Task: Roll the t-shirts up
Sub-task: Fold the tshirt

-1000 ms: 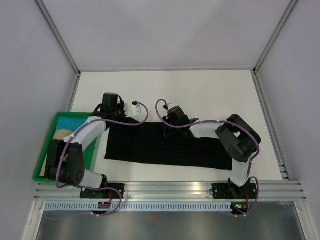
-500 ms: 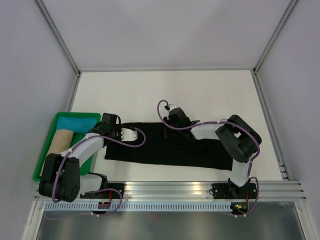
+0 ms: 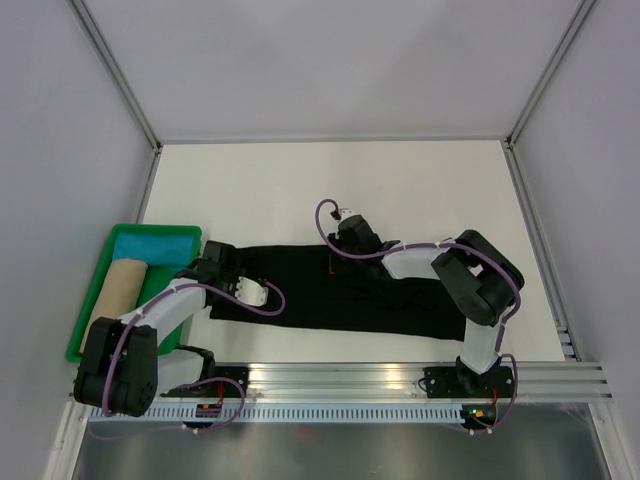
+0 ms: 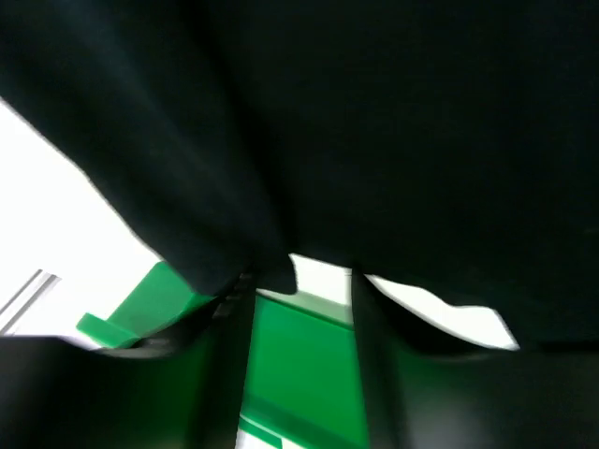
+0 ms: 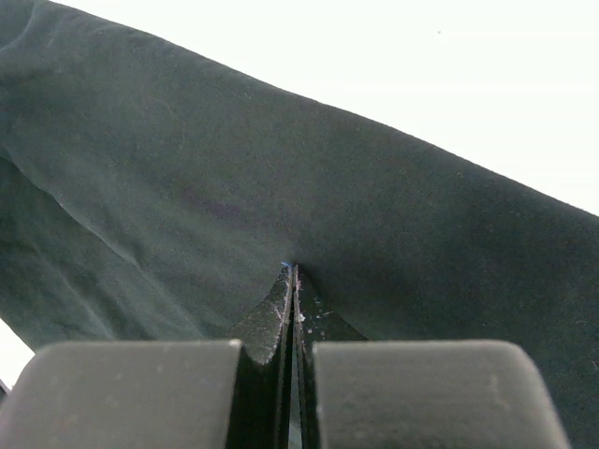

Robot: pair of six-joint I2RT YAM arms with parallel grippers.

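Note:
A black t-shirt lies folded into a long strip across the table. My left gripper is at the strip's left end, beside the tray. In the blurred left wrist view its jaws stand apart with green showing between them, and black cloth hangs just above the fingertips. My right gripper is at the strip's far edge near the middle. It is shut, tips pressed into the cloth, which lies smooth around them.
A green tray sits at the table's left edge, holding a teal roll and a tan roll. The tray wall is right by my left fingers. White table stretches beyond the shirt.
My left gripper has come nearer, from beyond the shirt's far left corner down to its left end, and its jaws have parted. The right arm has barely moved.

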